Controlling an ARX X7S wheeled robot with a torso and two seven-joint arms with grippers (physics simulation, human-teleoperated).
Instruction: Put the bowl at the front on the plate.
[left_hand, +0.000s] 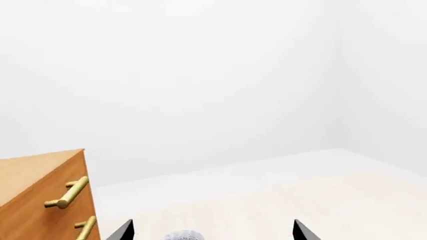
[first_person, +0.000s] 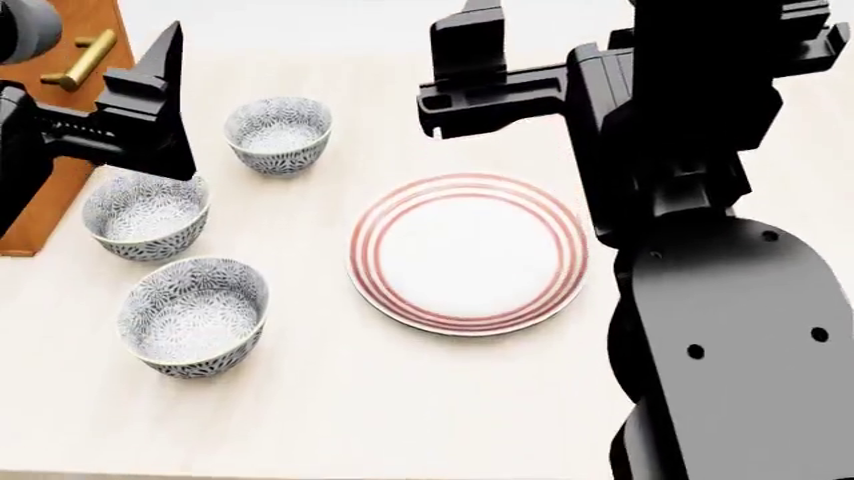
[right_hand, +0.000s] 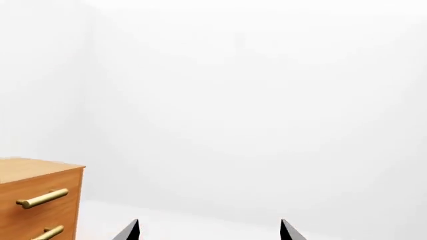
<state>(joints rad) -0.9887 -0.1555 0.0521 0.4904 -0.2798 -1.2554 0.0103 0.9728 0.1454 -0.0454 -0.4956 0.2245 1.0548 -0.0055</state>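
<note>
Partly hidden: middle bowl (first_person: 146, 216), its far rim covered by the left pincer (first_person: 158, 105); right arm (first_person: 707, 240) blocks the bench (first_person: 441, 400) at the right.
Cut off: wooden dresser (first_person: 54, 110) with brass handles, at the head view's left edge.
Left pincer: tips (left_hand: 212, 231) spread wide, holding nothing, over a bowl rim (left_hand: 183, 235).
Right pincer: tips (right_hand: 210, 231) wide apart, empty.
Front bowl (first_person: 194, 316): on the bench, left of the plate (first_person: 467, 252), apart from it.
Far bowl (first_person: 278, 134): behind the others.
</note>
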